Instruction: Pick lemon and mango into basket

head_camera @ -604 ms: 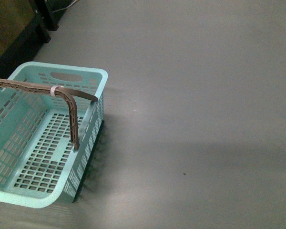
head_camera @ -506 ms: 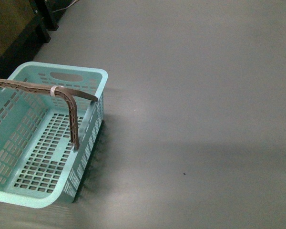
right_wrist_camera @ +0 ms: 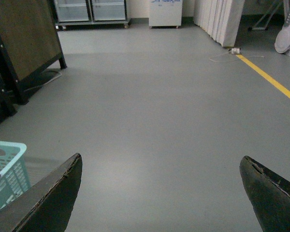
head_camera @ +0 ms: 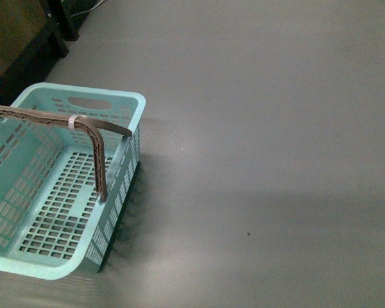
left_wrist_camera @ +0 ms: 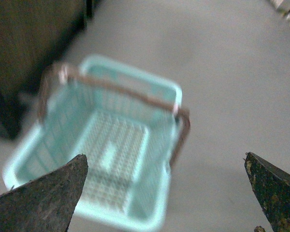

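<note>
Grey floor (head_camera: 263, 128) carries the basket (head_camera: 115, 95), empty, on the robot's left. Left pincer (left_wrist_camera: 164, 162) and right pincer (right_wrist_camera: 159, 159) are spread wide, holding nothing. Lemon and mango: not in view. Risk: the handle (head_camera: 97, 154) may deflect a drop.

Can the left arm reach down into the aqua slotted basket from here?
Probably yes: the left tool hangs open above the aqua slotted plastic basket, nothing between; only its brown swing handle crosses the opening.
</note>
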Available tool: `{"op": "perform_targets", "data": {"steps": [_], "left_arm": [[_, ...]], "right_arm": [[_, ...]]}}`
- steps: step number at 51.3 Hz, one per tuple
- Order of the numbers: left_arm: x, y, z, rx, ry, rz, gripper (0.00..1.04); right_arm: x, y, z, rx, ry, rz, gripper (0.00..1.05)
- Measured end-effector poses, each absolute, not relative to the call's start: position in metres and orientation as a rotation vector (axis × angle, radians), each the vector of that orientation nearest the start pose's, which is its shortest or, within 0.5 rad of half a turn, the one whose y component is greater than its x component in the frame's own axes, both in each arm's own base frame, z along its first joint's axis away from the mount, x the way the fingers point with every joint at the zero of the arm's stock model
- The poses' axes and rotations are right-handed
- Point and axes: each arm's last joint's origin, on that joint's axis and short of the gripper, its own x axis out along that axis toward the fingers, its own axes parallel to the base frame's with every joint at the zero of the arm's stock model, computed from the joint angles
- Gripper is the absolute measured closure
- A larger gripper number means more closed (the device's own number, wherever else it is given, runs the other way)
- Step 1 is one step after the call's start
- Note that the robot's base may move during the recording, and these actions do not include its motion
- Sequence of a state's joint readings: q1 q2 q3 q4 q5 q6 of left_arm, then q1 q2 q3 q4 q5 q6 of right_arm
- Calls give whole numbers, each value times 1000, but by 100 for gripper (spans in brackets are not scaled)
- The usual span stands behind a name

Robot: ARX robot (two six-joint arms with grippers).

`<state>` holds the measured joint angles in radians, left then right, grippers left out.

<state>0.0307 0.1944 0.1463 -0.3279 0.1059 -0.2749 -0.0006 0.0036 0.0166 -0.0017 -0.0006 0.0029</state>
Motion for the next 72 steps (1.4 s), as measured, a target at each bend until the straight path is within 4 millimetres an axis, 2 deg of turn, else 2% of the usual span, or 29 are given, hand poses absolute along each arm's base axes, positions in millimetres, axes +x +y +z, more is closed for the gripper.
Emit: {"op": "perform_targets", "data": {"steps": [2, 5, 11, 17, 29, 36, 45, 61, 72], "left_arm": [[100, 1, 165, -441, 480, 11, 7], [106, 6, 165, -623, 517, 36, 7], [125, 22, 166, -864, 495, 140, 7], [152, 34, 157, -980, 492, 229, 7], [223, 40, 139, -1054, 481, 253, 7], [269, 32, 113, -1073, 536, 278, 7], [302, 17, 87, -1090, 600, 302, 7], [357, 3, 60, -1109, 610, 308, 7], [377, 6, 42, -1105, 608, 319, 7]], "right_arm": [[97, 0, 169, 3, -11, -1, 9], [97, 0, 169, 3, -11, 0, 9], [97, 0, 169, 3, -11, 0, 9], [97, 0, 169, 3, -11, 0, 9], [97, 0, 169, 3, -11, 0, 9], [97, 0, 169, 3, -11, 0, 9], [97, 0, 169, 3, -11, 0, 9], [97, 0, 169, 3, -11, 0, 9], [97, 0, 169, 3, -11, 0, 9]]}}
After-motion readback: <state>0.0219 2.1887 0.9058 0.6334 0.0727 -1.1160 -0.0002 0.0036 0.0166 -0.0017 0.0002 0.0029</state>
